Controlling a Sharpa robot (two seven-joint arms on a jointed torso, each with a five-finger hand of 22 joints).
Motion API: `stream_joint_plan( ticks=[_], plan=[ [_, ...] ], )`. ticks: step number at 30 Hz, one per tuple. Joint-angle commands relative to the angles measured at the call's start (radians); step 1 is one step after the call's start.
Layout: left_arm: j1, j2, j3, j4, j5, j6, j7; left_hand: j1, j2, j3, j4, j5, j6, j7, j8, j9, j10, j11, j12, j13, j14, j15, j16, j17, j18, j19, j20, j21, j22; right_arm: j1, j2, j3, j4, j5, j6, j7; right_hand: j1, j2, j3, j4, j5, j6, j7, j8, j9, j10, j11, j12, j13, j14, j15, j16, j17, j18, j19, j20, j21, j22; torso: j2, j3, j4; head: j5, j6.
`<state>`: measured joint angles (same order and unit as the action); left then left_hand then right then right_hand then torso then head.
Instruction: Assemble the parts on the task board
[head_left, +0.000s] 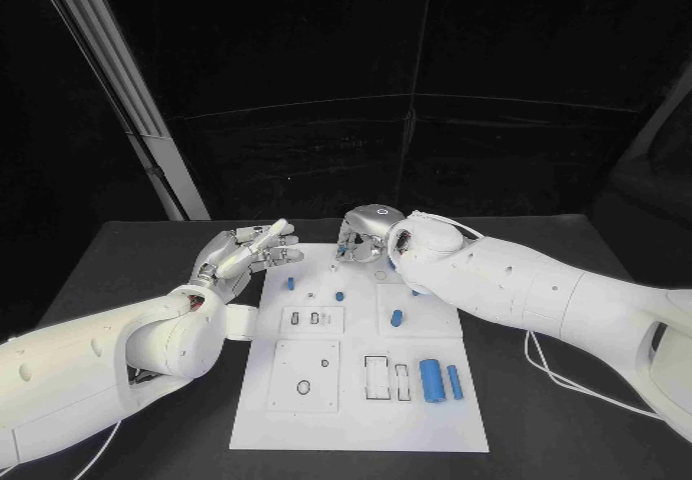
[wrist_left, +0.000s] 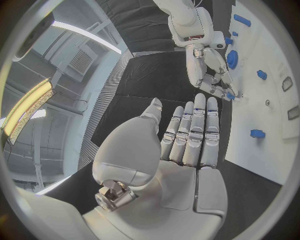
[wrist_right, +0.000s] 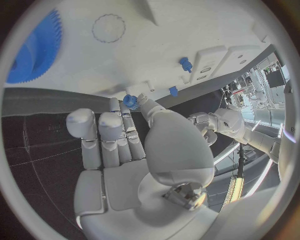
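In the head view, the left hand (head_left: 242, 254) sits left of centre, just beside the upper left corner of the task board (head_left: 274, 415), its fingers (wrist_left: 194, 132) stretched out straight together and holding nothing. The white board lies mid-frame on the black table (head_left: 130, 270), carrying blue parts: small pegs (head_left: 339, 296) near its top and two long cylinders (head_left: 431, 380) at lower right. Above the board's top edge, the right hand (head_left: 364, 238) pinches a small blue gear (wrist_right: 130, 101) at its fingertips.

Black table (head_left: 130, 260), dark curtain (head_left: 433, 150) behind, ceiling light strips (wrist_left: 84, 34).
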<state>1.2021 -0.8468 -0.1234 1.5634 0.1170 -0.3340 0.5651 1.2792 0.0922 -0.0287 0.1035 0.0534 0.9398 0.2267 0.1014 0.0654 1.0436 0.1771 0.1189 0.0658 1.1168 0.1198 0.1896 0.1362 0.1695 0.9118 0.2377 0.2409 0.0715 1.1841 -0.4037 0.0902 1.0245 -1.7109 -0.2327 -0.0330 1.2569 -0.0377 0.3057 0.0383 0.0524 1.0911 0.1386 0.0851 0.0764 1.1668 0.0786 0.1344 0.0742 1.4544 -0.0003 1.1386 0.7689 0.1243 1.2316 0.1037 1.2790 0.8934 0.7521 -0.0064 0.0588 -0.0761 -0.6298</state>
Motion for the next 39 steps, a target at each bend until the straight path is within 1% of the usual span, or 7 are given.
stream_joint_plan(
  ticks=[1,6,13,17,25,30,39],
  plan=[
    [0.002,-0.001,0.001,0.001,-0.006,0.004,0.001,0.007,0.002,-0.001,-0.008,0.000,-0.002,0.006,-0.006,-0.001,-0.008,-0.001,-0.004,-0.001,0.000,0.006,-0.007,0.002,0.015,0.007,0.003,-0.006,-0.001,0.001,-0.006,0.000,0.003,-0.018,-0.016,-0.020,0.004,0.001,-0.002,0.004,-0.002,0.010,0.001,0.004,-0.001,0.006,-0.002,0.005,-0.001,0.001,-0.007,0.003,0.000,-0.001,0.007,-0.003,0.006,0.003,-0.001,0.0008,-0.0006,0.001,0.000],
    [0.002,-0.001,0.001,0.000,-0.006,0.004,0.001,0.007,0.002,-0.001,-0.008,0.000,-0.002,0.006,-0.006,-0.001,-0.008,-0.001,-0.004,-0.001,0.000,0.006,-0.007,0.002,0.015,0.007,0.003,-0.006,-0.001,0.001,-0.011,0.000,0.006,-0.022,-0.022,-0.025,0.005,0.001,-0.002,0.004,-0.002,0.011,0.000,0.004,-0.001,0.006,-0.003,0.005,-0.001,0.001,-0.007,0.004,0.001,-0.001,0.008,-0.003,0.007,0.005,0.000,0.0011,-0.0017,0.001,0.000],
    [0.002,0.000,0.001,-0.001,-0.006,0.005,0.000,0.007,0.002,-0.001,-0.008,0.000,-0.002,0.006,-0.006,-0.001,-0.008,-0.001,-0.004,-0.001,0.000,0.006,-0.007,0.002,0.015,0.007,0.003,-0.006,-0.001,0.001,-0.018,0.000,0.015,-0.024,-0.039,-0.027,0.011,0.003,-0.001,0.005,-0.002,0.017,-0.002,0.006,0.000,0.011,-0.005,0.006,-0.001,0.001,-0.009,0.005,0.002,-0.002,0.011,-0.005,0.010,0.010,0.000,0.0013,0.0008,-0.001,0.001],
    [0.002,-0.001,0.001,-0.002,-0.006,0.005,0.000,0.007,0.002,-0.001,-0.008,0.000,-0.002,0.006,-0.006,-0.001,-0.008,-0.001,-0.004,-0.001,0.000,0.006,-0.007,0.002,0.015,0.007,0.003,-0.006,-0.001,0.001,-0.022,0.000,0.020,-0.025,-0.049,-0.027,0.015,0.004,-0.001,0.005,-0.001,0.020,-0.004,0.007,0.000,0.015,-0.006,0.007,-0.001,0.001,-0.010,0.007,0.005,-0.003,0.014,-0.005,0.013,0.016,0.000,0.0009,-0.0003,0.001,0.002],
    [0.002,0.000,0.001,-0.002,-0.006,0.006,0.000,0.007,0.003,-0.002,-0.009,0.000,-0.003,0.008,-0.008,-0.001,-0.010,0.000,-0.006,-0.001,0.000,0.007,-0.008,0.002,0.015,0.007,0.003,-0.008,-0.002,0.001,-0.019,0.000,0.019,-0.027,-0.031,-0.032,0.018,0.004,-0.001,0.005,-0.002,0.023,-0.005,0.007,0.000,0.017,-0.007,0.007,-0.001,0.001,-0.010,0.007,0.005,-0.004,0.015,-0.006,0.014,0.018,0.000,-0.0005,0.0002,0.000,0.001],
    [0.002,0.001,0.001,-0.002,-0.006,0.006,0.000,0.007,0.003,-0.002,-0.009,0.000,-0.003,0.008,-0.008,-0.001,-0.010,0.000,-0.006,-0.001,0.000,0.007,-0.008,0.002,0.015,0.007,0.003,-0.008,-0.002,0.001,-0.011,0.000,0.014,-0.031,-0.012,-0.037,0.018,0.002,-0.002,0.005,-0.003,0.023,-0.005,0.007,0.000,0.018,-0.007,0.007,-0.001,0.001,-0.011,0.006,0.003,-0.003,0.014,-0.006,0.013,0.016,0.000,-0.0003,0.0020,0.000,0.000],
    [0.002,0.001,0.001,-0.002,-0.006,0.006,0.000,0.007,0.003,-0.002,-0.009,0.000,-0.003,0.008,-0.008,-0.001,-0.010,0.000,-0.006,-0.001,0.000,0.007,-0.008,0.002,0.015,0.007,0.003,-0.008,-0.002,0.001,-0.002,-0.001,0.004,-0.053,0.008,-0.050,0.019,-0.003,-0.005,0.005,-0.003,0.023,-0.005,0.006,0.000,0.017,-0.007,0.005,-0.002,-0.001,-0.011,0.003,-0.004,-0.003,0.013,-0.007,0.012,0.014,0.000,0.0000,0.0004,0.003,-0.001]
  ],
)
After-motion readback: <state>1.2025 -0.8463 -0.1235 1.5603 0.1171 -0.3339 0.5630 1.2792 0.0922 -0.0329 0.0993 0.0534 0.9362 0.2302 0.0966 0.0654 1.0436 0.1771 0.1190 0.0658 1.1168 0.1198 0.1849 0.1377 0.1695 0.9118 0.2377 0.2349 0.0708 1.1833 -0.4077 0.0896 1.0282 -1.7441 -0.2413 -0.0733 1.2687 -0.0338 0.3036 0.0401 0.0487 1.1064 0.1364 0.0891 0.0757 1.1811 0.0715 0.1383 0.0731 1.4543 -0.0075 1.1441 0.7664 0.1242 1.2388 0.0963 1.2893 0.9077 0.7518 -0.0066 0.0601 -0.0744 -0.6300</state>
